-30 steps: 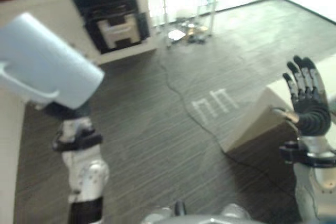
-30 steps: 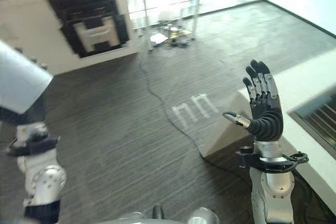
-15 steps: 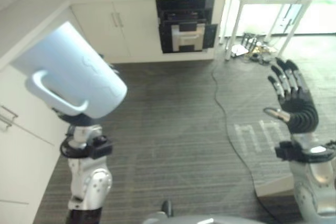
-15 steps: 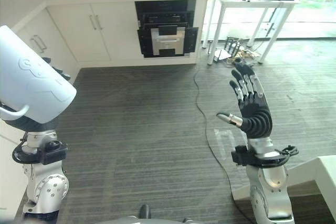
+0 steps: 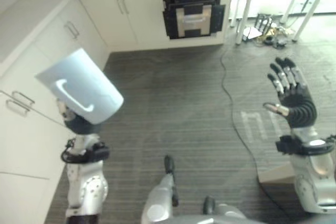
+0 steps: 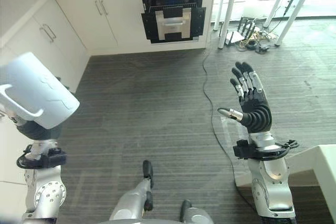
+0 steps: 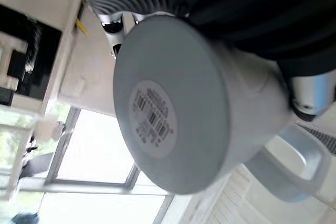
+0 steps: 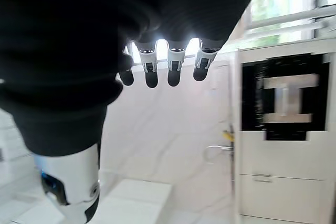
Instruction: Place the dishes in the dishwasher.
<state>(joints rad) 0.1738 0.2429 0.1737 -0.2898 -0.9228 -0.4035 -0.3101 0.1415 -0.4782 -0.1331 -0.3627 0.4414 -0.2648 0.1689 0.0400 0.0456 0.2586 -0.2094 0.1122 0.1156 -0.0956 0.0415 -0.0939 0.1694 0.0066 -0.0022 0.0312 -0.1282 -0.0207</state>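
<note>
**Mug raised in left hand, right hand spread**

At the left of the frame, the left hand [image 5: 79,123] is wrapped round a pale blue mug [image 5: 80,87], held up tilted, base towards the lower right, handle facing the camera. The left wrist view shows the mug's flat base with a label. At the right, the right hand [image 6: 253,109] is raised with fingers straight and spread, holding nothing. At top centre, the dishwasher [image 6: 173,10] stands open among white cabinets [image 6: 97,20], across the dark floor [image 6: 157,108].
</note>
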